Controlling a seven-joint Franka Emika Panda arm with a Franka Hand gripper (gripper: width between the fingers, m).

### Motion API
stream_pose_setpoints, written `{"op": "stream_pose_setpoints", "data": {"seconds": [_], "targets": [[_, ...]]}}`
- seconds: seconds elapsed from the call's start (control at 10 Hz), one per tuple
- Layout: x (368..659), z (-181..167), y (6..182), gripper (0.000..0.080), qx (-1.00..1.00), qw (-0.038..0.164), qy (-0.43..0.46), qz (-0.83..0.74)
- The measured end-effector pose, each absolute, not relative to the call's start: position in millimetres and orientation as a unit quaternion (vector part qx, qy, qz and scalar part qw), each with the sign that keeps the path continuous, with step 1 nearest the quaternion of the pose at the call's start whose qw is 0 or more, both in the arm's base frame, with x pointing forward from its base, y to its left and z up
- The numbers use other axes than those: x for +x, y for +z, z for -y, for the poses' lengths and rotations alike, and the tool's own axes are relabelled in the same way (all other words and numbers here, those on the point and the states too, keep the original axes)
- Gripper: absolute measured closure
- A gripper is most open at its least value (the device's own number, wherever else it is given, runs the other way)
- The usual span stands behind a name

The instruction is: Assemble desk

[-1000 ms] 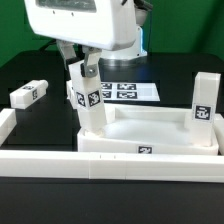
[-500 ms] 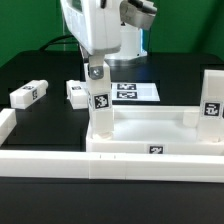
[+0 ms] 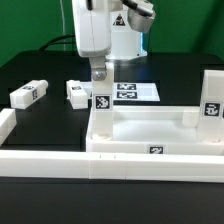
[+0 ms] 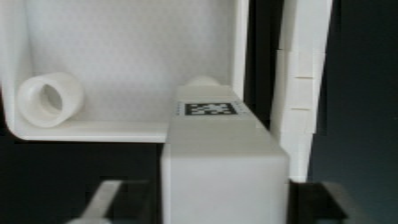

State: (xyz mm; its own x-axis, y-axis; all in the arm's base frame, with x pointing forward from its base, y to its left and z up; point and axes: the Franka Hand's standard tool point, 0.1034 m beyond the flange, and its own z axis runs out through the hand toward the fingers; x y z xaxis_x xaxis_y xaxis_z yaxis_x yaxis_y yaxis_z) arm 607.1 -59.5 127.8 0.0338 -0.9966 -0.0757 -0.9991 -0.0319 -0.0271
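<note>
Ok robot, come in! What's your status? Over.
Gripper shut on leg, upright at desk top corner. Second leg standing at the far corner, two loose legs on table. Nothing in the way.

No words, numbers or brand names can be read anywhere. Besides a triangular warning sticker on the robot's body, the only printed marks are black-and-white square tags. There is one on the left upright leg (image 3: 101, 112), and the wrist view shows another on a different side of that leg. There are also tags on the right upright leg (image 3: 211, 100), the leftmost loose leg (image 3: 24, 96), the second loose leg (image 3: 76, 92) and the desk top's (image 3: 125, 141) front wall. Several more sit on the marker board (image 3: 150, 91).
</note>
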Motion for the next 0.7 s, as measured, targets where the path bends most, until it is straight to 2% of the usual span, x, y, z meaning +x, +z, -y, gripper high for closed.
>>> {"op": "stream_pose_setpoints", "data": {"seconds": [0.1, 0.2, 0.3, 0.7], "targets": [[607.2, 59.0, 127.8, 0.0277, -0.732, 0.036, 0.017, -0.68], [607.3, 57.9, 128.3, 0.0277, -0.75, 0.037, 0.018, -0.66], [607.5, 54.2, 128.7, 0.0177, -0.775, 0.036, 0.02, -0.631], [607.4, 54.8, 128.2, 0.0151, -0.864, 0.038, 0.013, -0.501]]}}
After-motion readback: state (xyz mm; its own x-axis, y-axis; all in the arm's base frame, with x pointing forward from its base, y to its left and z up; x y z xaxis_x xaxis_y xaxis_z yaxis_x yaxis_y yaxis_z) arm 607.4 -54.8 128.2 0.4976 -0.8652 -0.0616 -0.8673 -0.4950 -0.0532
